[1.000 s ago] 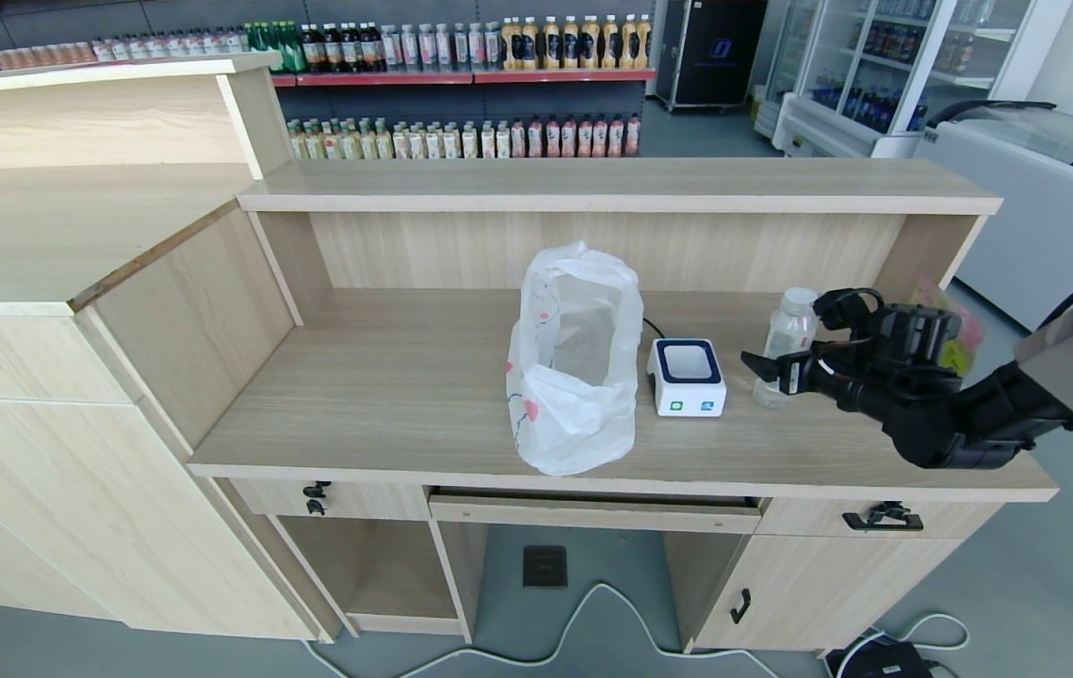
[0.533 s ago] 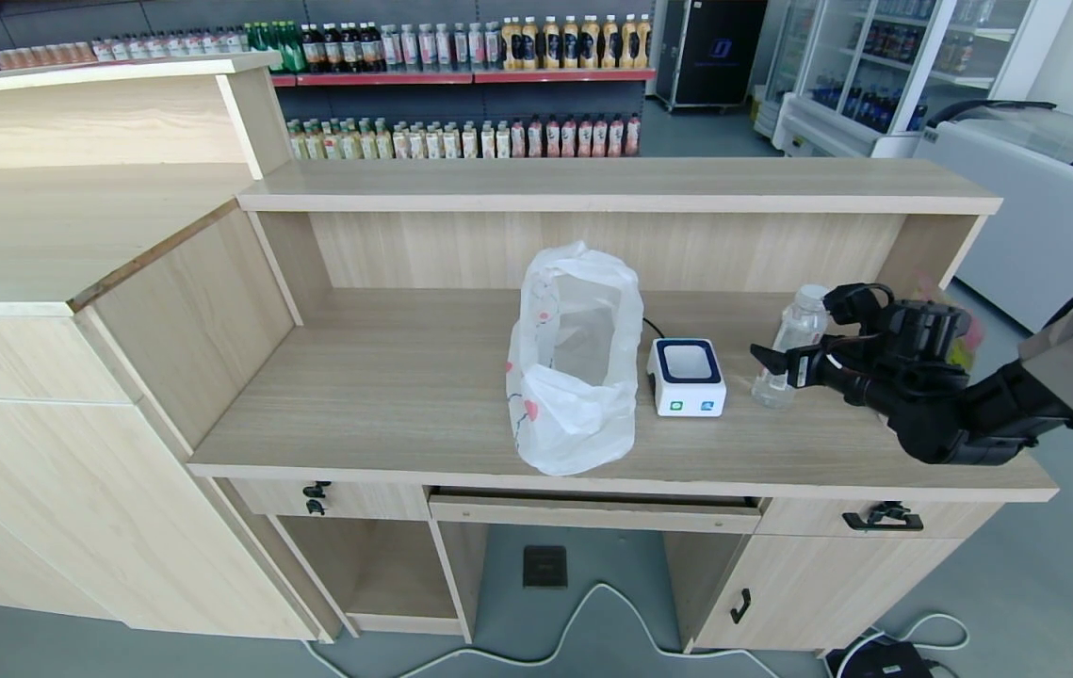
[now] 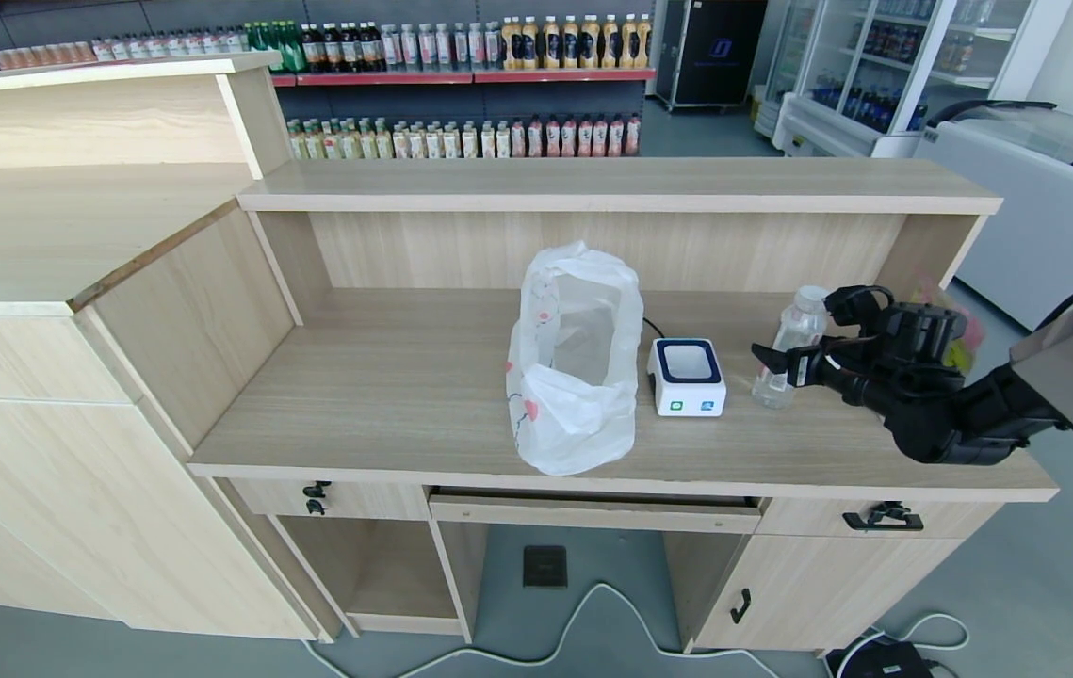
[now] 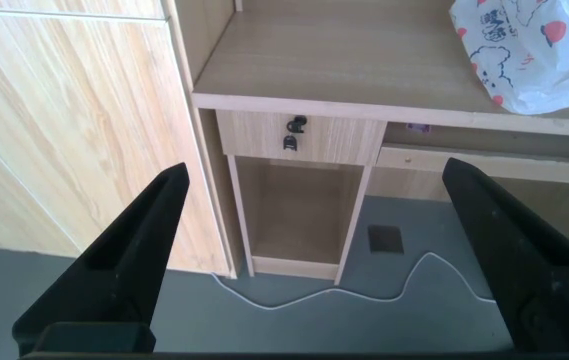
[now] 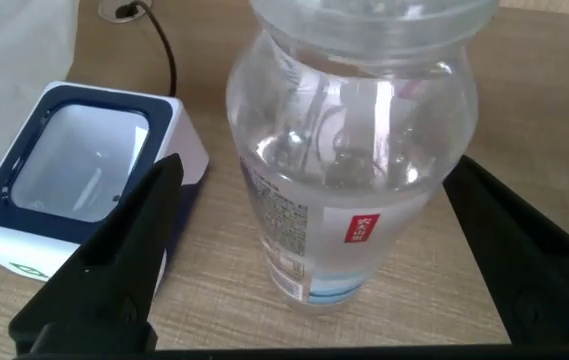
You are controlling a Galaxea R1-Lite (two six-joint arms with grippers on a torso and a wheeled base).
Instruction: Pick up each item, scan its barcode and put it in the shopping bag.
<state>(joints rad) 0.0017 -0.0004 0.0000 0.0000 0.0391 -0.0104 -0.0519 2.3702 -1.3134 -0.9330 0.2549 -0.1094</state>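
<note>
Head view: the clear water bottle stands upright on the wooden surface, just right of the scanner. The white shopping bag stands open just left of the scanner. The right claw is at the bottle, on the side away from the scanner, fingers apart around it.

Left wrist view: the left claw hangs spread wide over the floor, well left of the scanner, beyond the shopping bag.

Right wrist view: the right claw is spread with the water bottle between its fingers. A gap shows on the side toward the scanner.
</note>
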